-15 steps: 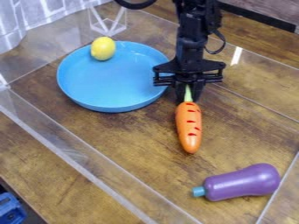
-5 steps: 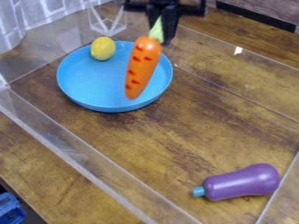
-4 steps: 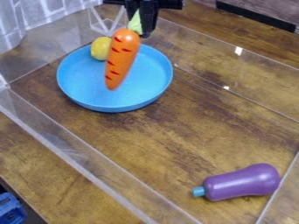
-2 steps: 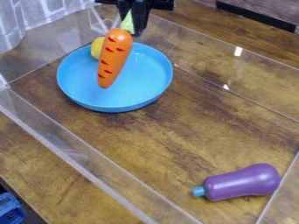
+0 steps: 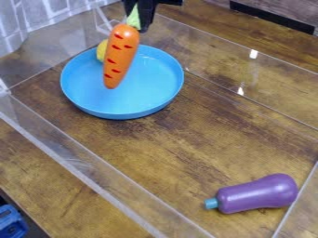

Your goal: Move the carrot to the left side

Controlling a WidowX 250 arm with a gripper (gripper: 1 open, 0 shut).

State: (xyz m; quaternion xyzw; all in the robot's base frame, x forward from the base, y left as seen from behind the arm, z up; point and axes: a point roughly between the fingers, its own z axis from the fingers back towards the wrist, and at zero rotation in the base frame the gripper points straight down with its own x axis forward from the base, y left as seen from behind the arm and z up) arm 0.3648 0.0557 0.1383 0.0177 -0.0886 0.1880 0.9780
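- In the camera view, I am seeing the gripper (image 5: 143,13) at the top edge of the picture, mostly cut off. Its fingers are pinching together on the light green leafy top of the carrot (image 5: 119,56).
- The carrot is hanging clear of the surface, directly below the fingers, so it is being carried and not resting on anything.
- Its long axis is running nearly upright, leafy end up at the fingers. The pointed tip is leaning slightly down and to the picture's left.
- It is hanging in front of the blue plate (image 5: 152,91), over the plate's left half as this camera sees it. It is partly covering the yellow ball (image 5: 102,50) at the plate's far rim.
- I am judging that the move now turns on where the tip is pointing. Lowering here would put the carrot on the plate beside the ball, not on the bare wooden table (image 5: 187,158) to the left.
- The purple eggplant (image 5: 258,193) is lying well apart, at the lower right.
- I am finding no brand, label or readable writing anywhere.
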